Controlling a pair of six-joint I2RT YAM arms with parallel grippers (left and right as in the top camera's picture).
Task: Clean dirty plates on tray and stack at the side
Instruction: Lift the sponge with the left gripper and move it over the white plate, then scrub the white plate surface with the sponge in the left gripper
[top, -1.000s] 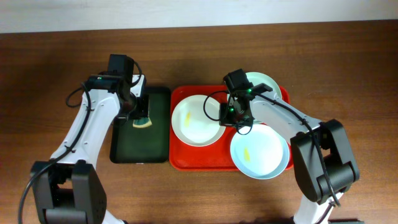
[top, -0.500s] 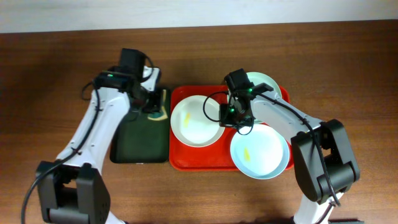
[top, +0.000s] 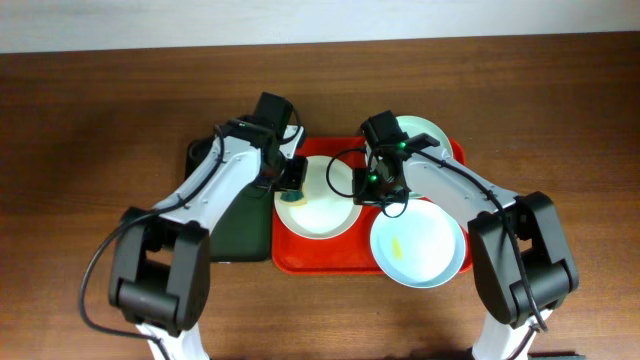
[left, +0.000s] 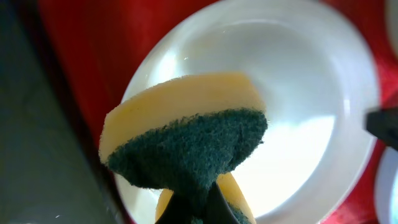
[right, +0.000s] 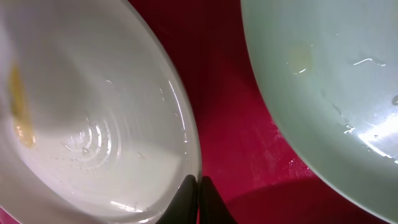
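The white plate (top: 325, 205) lies at the left of the red tray (top: 290, 255). My left gripper (top: 292, 183) is shut on a yellow sponge with a green scouring side (left: 186, 137) and holds it over the white plate's left part (left: 298, 93). My right gripper (right: 198, 186) is shut on the white plate's right rim (right: 81, 124); a yellow smear shows on that plate. One mint plate (top: 425, 130) lies at the tray's back right. The other mint plate (top: 420, 245), with a yellow smear, lies at the front right.
A dark green tray (top: 235, 235) lies directly left of the red tray on the brown wooden table (top: 90, 120). The front mint plate overhangs the red tray's front right corner. Both arms reach in over the tray's back half.
My left gripper has carried the sponge rightward from the dark green tray to above the white plate's left side. The right gripper and the plates have not moved.
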